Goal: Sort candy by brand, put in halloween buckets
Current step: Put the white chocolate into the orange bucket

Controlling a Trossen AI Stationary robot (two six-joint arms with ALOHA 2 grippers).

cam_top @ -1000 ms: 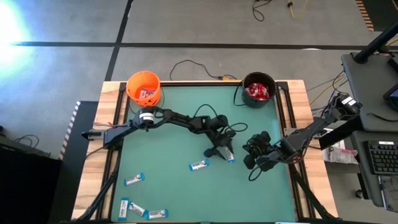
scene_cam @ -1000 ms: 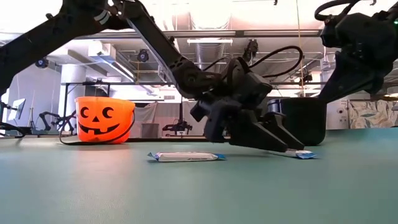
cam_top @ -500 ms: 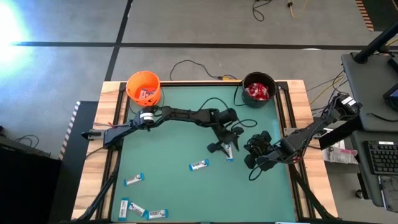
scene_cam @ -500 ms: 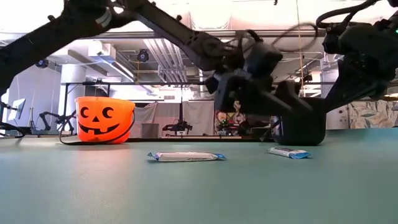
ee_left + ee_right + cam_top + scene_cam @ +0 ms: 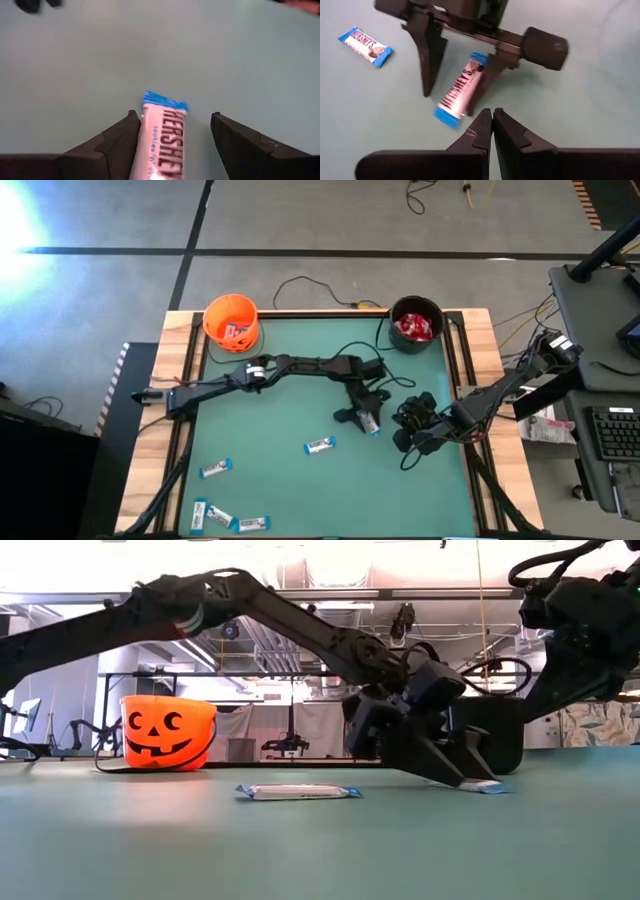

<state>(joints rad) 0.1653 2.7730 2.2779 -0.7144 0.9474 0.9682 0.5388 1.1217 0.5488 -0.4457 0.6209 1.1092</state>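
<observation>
Green tabletop (image 5: 280,480): left claw (image 5: 366,418) open, straddling blue-white bar (image 5: 162,135), not gripping.

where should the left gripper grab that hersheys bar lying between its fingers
Grip the blue-and-white bar across its narrow middle, coming in at a slant from above. It lies flat on the green table, long and slim, and the open left gripper already straddles it, one finger along each long edge, so closing would pinch the short width.
</observation>
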